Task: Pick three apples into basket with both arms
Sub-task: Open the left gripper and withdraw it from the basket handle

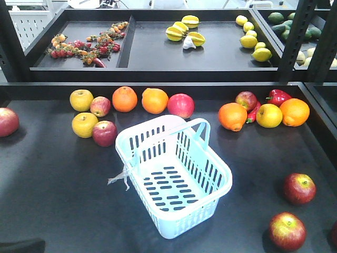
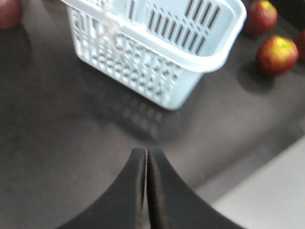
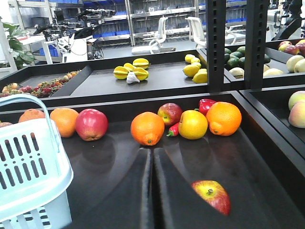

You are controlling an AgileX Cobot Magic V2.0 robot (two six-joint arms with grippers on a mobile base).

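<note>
1. Closest to the lens on the left wrist, the left gripper [image 2: 146, 151] has its two black fingers [image 2: 167, 200] pressed together. Only a thin seam runs between them and they pinch nothing.
2. Ahead of those fingertips and a little to their left, the basket [image 2: 133, 62] stands upright on the dark table [image 2: 57, 143], well apart from the tips. This view is blurred.
3. Farther ahead and off to the right of the left fingers lie the front apple [image 2: 277, 53] and the back apple [image 2: 261, 16]. Both rest on the table past the basket's corner, outside it.
4. Just right of the front apple, a red shape [image 2: 301, 43] is cut off by the picture's edge. I cannot tell what it is.
5. On the other wrist, the right gripper [image 3: 152, 151] is closed the same way, its fingers [image 3: 124, 200] touching along their length with nothing between them.
6. Just to the right of the right-hand finger, beside it rather than past its tip, an apple [image 3: 212, 195] lies on the table, red with a yellow patch. It does not touch the finger.
7. To the left of the right fingers, near them, the basket's slotted wall and one loop handle rise.
8. Straight ahead of the right fingertips, well apart, sits an orange [image 3: 147, 128]. A yellow fruit [image 3: 193, 124] lies ahead and to their right.
</note>
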